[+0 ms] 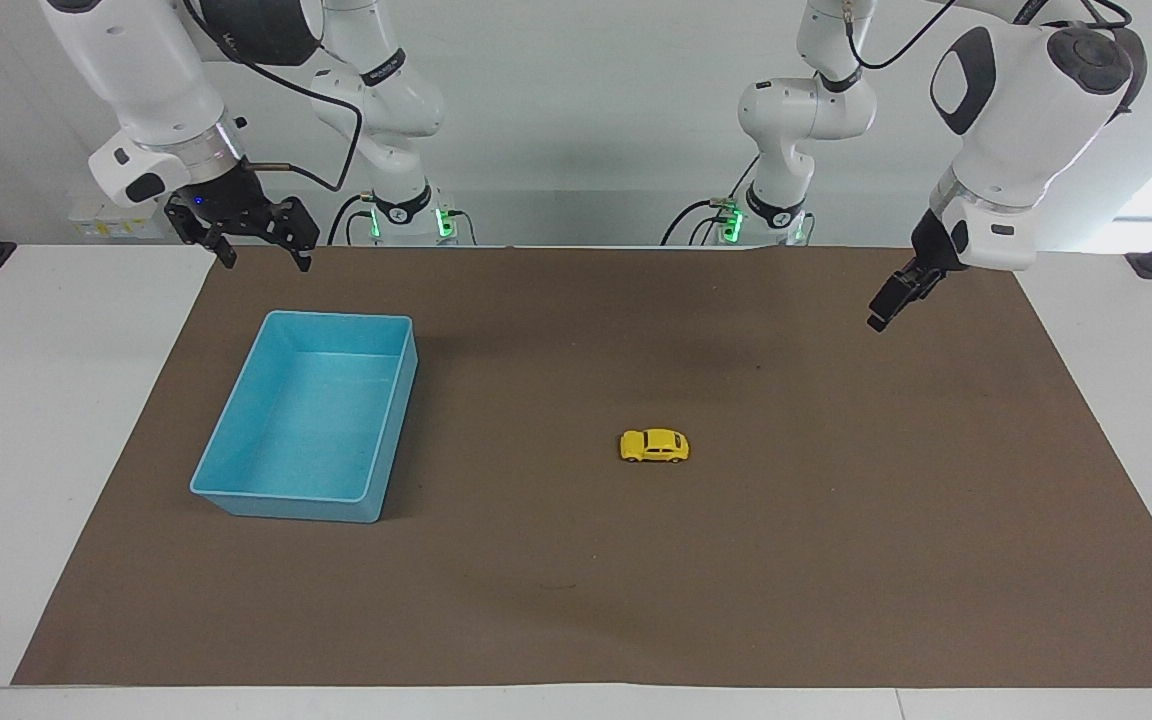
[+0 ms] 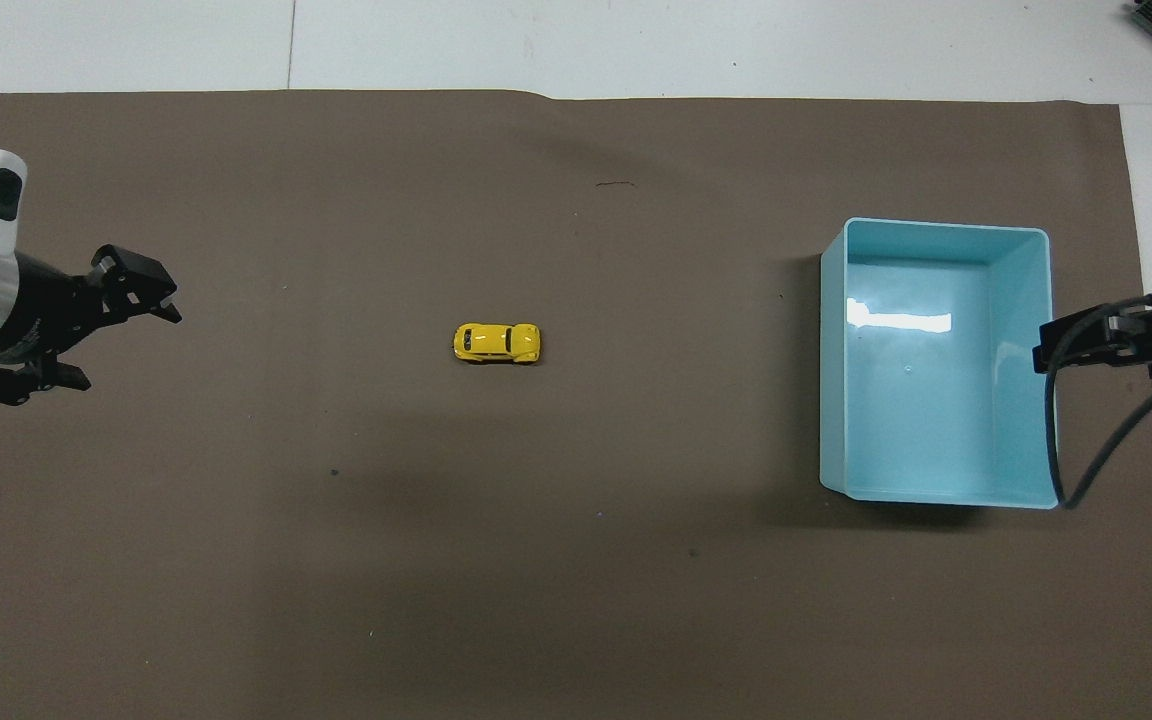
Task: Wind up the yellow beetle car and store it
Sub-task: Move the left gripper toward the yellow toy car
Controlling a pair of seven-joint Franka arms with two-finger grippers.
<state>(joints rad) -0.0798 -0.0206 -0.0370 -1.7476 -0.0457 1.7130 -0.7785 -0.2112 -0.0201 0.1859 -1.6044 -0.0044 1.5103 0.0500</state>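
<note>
The broad brown paper mat [image 1: 836, 560] is lying over the white table, bearing the light-blue rectangular plastic bin [image 1: 236, 440] toward my right arm's end. My right gripper [image 1: 254, 243] is waiting above the mat's edge by the bin, fingers apart. My left gripper [image 2: 86, 325] is hanging over its own end, fingers apart, pointing down. The tiny bright-yellow beetle toy car [image 1: 654, 445] is sitting mid-mat, long axis running end to end, nearer my left gripper.

No legible txt anywhere.
</note>
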